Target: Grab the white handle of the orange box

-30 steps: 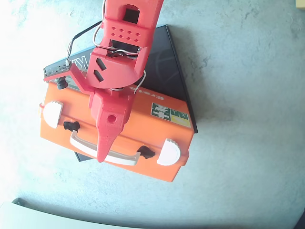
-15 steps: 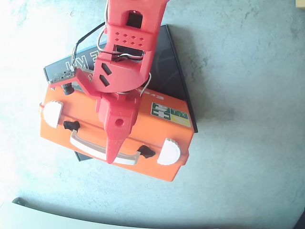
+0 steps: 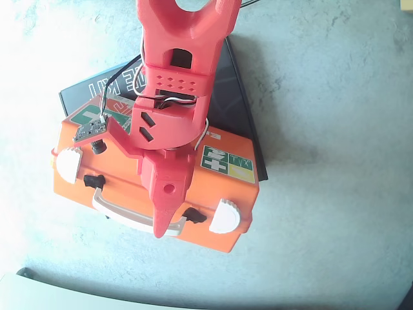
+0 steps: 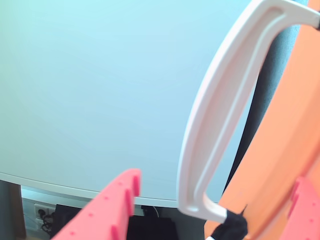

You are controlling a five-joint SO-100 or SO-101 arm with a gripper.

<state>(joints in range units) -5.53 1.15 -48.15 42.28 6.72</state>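
Red fingers frame the bottom of the wrist view, one (image 4: 107,210) at lower left and the other (image 4: 305,210) at the lower right edge, with the white handle (image 4: 220,115) standing between them, touching neither as far as I can see. So the gripper (image 4: 210,220) stands released, its jaws spread to either side of the handle, not clamped on it. The handle arcs from the top right down to a black mount (image 4: 232,225) near the bottom, and the orange box (image 4: 285,150) fills the right side behind it. Beyond lies the pale table (image 4: 90,85), its far edge showing at the bottom left of that view.

From overhead, the gripper (image 3: 162,229) points down the picture, its tip lying over the white handle (image 3: 119,208) near the handle's right end, close to a black mount (image 3: 195,216). The orange box (image 3: 122,187) sits under the red arm (image 3: 177,84), with a round white latch (image 3: 226,216) at its lower right, another (image 3: 68,163) at its left, and a green-and-white sticker (image 3: 226,161) on its top face. The box rests on a flat black box (image 3: 235,97), which juts out behind and to the right. Both sit on the mottled grey table (image 3: 335,194), brightly lit at the left.
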